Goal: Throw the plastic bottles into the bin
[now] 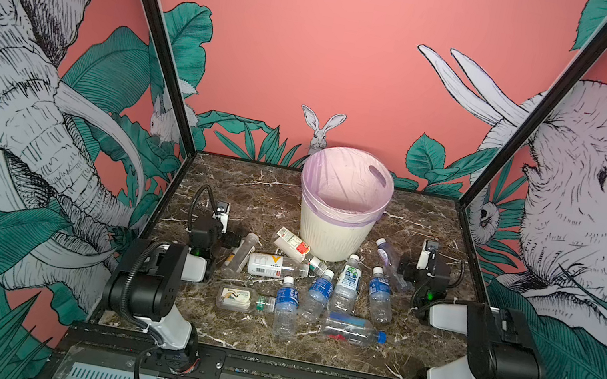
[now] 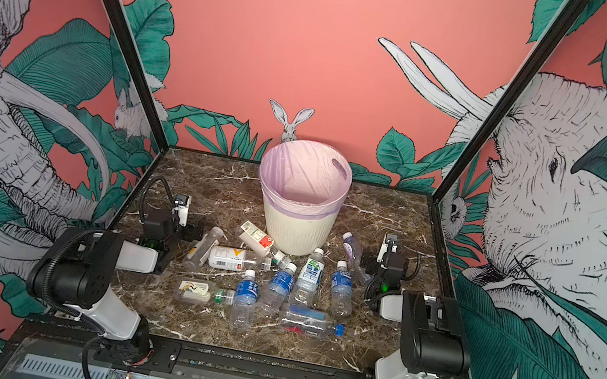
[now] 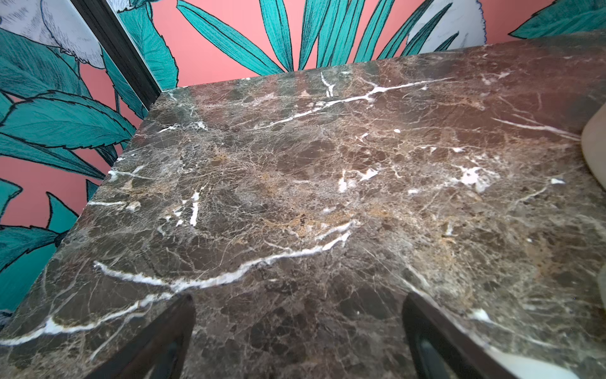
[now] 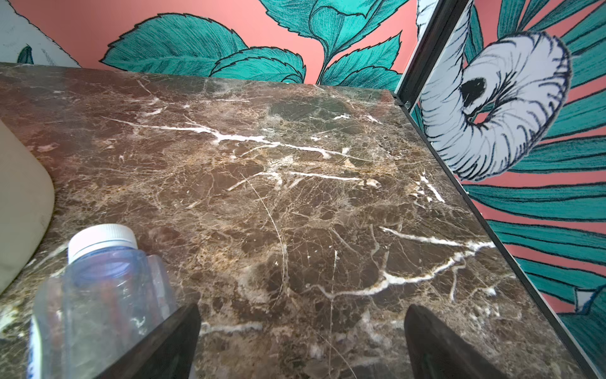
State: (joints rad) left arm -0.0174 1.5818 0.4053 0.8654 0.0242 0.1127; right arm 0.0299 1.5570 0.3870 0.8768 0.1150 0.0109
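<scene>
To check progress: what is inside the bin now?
Inside the bin, only its lilac bag shows, with nothing lying against it. The near wall hides the bottom in both top views.

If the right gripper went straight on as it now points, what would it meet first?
The way looks free: ahead of the open right gripper lies only bare table up to the back wall. The bottle lies just beside that line; depth is unclear.
</scene>
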